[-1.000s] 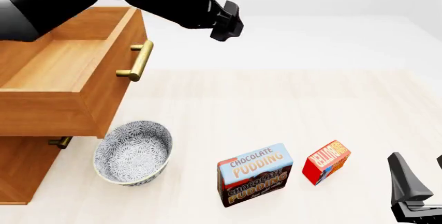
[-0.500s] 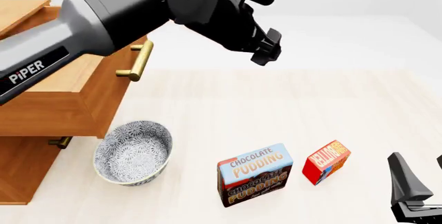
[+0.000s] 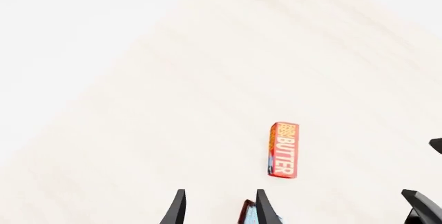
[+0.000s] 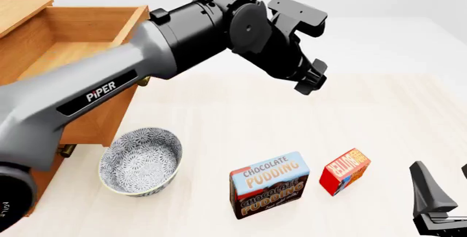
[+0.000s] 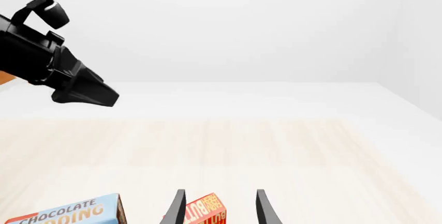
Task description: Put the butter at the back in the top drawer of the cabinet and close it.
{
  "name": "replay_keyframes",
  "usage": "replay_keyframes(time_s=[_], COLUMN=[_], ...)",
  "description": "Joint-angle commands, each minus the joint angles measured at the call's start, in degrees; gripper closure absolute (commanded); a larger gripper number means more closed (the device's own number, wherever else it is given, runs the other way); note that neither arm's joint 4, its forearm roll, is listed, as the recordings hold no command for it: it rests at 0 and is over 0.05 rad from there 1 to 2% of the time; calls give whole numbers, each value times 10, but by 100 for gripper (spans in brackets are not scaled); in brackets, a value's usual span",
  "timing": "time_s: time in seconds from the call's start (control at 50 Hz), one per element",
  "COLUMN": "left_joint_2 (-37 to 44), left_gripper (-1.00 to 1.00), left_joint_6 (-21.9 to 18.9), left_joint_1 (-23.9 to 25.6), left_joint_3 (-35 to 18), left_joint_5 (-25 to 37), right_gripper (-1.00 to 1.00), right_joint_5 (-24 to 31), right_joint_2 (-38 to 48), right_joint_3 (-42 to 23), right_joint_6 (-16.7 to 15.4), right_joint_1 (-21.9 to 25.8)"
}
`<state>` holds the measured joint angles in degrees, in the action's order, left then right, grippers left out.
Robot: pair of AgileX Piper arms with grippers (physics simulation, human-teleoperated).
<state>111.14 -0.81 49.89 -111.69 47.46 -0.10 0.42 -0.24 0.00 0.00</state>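
Swinging out from above the top drawer [image 4: 69, 56], the left gripper [image 4: 310, 78] now hangs high over mid-table, fingers parted and empty — one butter [image 4: 344, 171] lies well below, near the front edge beside one pudding box [image 4: 268, 184]; right gripper [image 4: 438, 193] spread, empty.

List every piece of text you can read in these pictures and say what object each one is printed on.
"PiPER": left arm, on its black link.
"CHOCOLATE PUDDING", printed twice: blue-and-brown pudding box; smaller print beneath is unreadable.
"BUTTER": red butter box in the left wrist view; its orange lettering alongside is too blurred to read.
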Motion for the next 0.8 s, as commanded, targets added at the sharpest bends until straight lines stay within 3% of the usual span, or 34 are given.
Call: replay_keyframes(time_s=[0.02, 0.8], left_joint_2=[34, 118], left_gripper=[-100, -100], left_joint_6=[12, 55], left_joint_1=[19, 56], left_joint_3=[-21, -56], left_joint_5=[3, 7], right_gripper=[-100, -100], right_joint_5=[0, 0], right_joint_2=[0, 0], right_joint_3=[0, 0], right_joint_6=[0, 0], right_joint_1=[0, 0])
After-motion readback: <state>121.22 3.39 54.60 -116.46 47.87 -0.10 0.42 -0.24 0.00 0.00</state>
